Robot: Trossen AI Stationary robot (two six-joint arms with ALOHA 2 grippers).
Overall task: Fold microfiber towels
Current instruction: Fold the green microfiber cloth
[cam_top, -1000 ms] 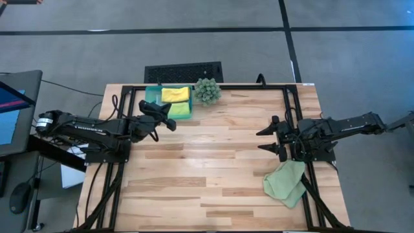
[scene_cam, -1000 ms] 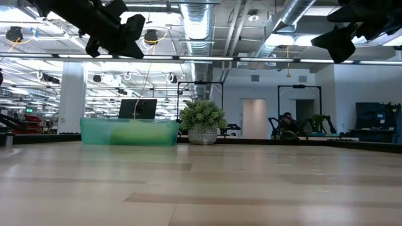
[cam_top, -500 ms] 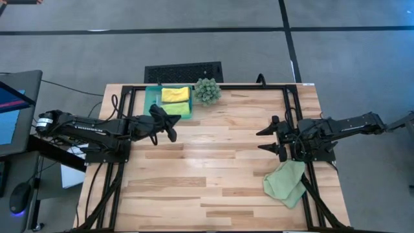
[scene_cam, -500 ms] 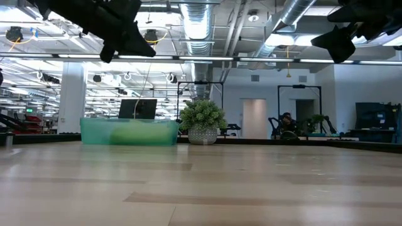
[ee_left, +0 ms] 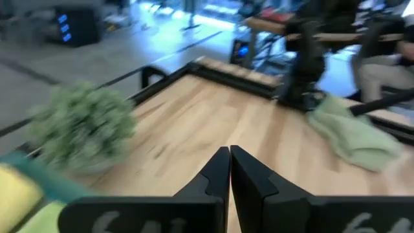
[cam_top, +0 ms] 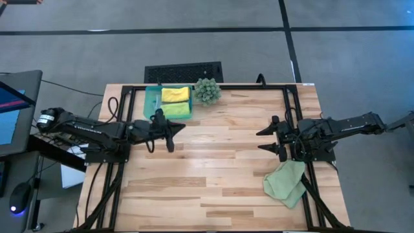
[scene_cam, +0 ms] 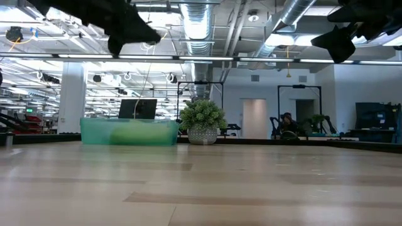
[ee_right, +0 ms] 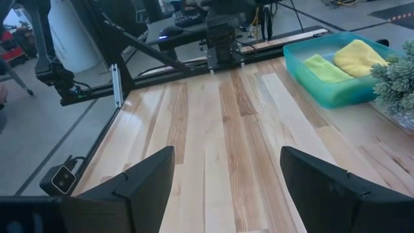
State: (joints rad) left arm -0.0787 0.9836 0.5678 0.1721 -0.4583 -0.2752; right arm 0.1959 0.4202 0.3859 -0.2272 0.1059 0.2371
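left pincer (cam_top: pixel 173 127) fingers together near teal tray (cam_top: pixel 152 98) at surface's far edge, right pincer (cam_top: pixel 264 140) fingers apart, pale sage towel (cam_top: pixel 285 182) crumpled at right edge

Ahead of your left tool (cam_top: pixel 173 127), fingers pressed together above the counter (cam_top: pixel 213 162), bare boards run all the way across to the right tool (cam_top: pixel 270 139); nothing stands in that lane. Just behind and beside the left tool sits the teal tray (cam_top: pixel 152 98) holding the yellow towel (cam_top: pixel 175 94) and the lime green towel (cam_top: pixel 177 109); the spiky plant (cam_top: pixel 207 91) stands right next to the tray, blocking any sweep along the far edge. Your right tool hangs wide open near the black frame rail (cam_top: pixel 290 110); the sage green towel (cam_top: pixel 286 182) lies crumpled just beside it at the counter's edge; the near half of the counter is bare wood.
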